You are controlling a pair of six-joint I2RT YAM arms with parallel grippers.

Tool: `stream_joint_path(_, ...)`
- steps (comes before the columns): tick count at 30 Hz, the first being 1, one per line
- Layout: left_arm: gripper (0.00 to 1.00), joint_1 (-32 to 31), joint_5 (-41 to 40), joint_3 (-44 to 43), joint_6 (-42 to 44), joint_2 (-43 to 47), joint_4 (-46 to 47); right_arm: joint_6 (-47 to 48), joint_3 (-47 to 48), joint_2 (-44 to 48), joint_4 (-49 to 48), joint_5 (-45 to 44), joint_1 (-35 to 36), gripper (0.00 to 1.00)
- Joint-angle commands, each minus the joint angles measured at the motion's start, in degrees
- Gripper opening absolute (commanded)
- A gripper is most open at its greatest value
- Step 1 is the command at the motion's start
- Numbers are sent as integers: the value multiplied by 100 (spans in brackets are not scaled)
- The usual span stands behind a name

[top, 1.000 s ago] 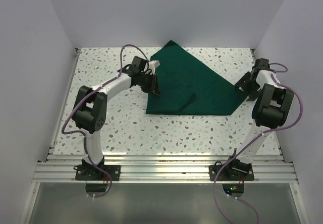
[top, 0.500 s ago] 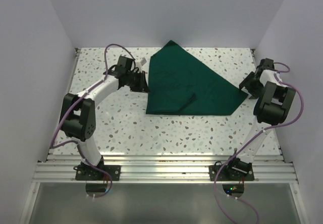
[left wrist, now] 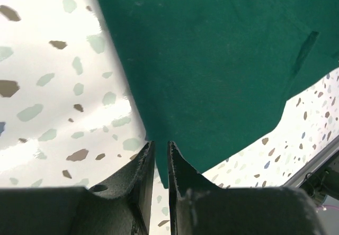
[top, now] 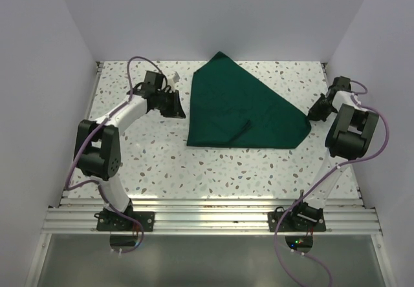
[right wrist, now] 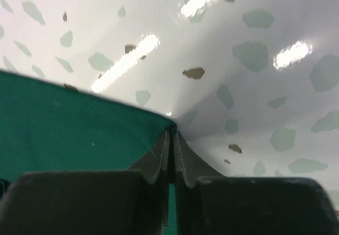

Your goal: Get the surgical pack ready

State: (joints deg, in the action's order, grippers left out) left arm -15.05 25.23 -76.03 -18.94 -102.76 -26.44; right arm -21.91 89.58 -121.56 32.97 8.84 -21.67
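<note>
green cloth [top: 239, 109] first: lying flat on the far half of the table [top: 129, 164], a little right of the table's middle, folded over into a rough triangle. judging the job as only begun, with one fold apparently made and the folding down into a small bundle not yet done. finding only cloth on show, with whatever else belongs in the pack not in view; possibly hidden under the fold, but not telling from here. showing one small dark crease or flap toward the triangle's near side.

pointing one sharp corner at the table's far edge and another at the table's right edge, with the long slanted side running between those two corners. lying, then, with the long axis going diagonally from the table's far middle to its near right. turning the two straighter, shorter sides toward the table's left and near edges.

pinching the right-hand corner with the right gripper [right wrist: 171, 137], jaws pressed together on the cloth's tip, close to the table's right edge. hanging the left gripper [left wrist: 160, 146] left of the table's middle, just beside the cloth's left side, jaws drawn nearly together with only a slit between, gripping nothing visible.
</note>
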Motion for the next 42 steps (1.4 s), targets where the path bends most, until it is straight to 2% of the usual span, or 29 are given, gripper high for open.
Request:
stream_joint_path(1, 19, 230, -185, -96, -92, 239, -282, -120, -283, 641, 166, 240, 40, 1)
stream_joint_path(6, 18, 467, -159, -9, -373, 37, -406, -349, -327, 1484, 280, 530, 373, 0)
stream_joint_path(11, 18, 512, -124, -158, -496, -297, -556, -472, 373, 1872, 719, 531, 1348, 0)
stream_joint_path(12, 18, 512, -54, -140, -523, -358, -477, -507, 498, 1916, 763, 583, 1724, 0)
stream_joint_path(14, 18, 512, 16, -96, -628, -429, -380, -586, 918, 1925, 930, 593, 2112, 0)
stream_joint_path(15, 18, 512, 43, -44, -663, -481, -319, -664, 1051, 1917, 1009, 566, 2549, 0)
stream_joint_path(20, 18, 512, 245, 272, -944, -596, 42, -1104, 1588, 1820, 843, 645, 3693, 0)
stream_joint_path(26, 17, 485, 333, 299, -1059, -798, 226, -1324, 2010, 1495, 755, 400, 4617, 0)
stream_joint_path(32, 17, 406, 430, 264, -1173, -921, 323, -1404, 2528, 1144, 614, 145, 5005, 0)
stream_joint_path(42, 17, 318, 421, 290, -1200, -939, 359, -1737, 3215, 529, 640, -145, 5094, 0)
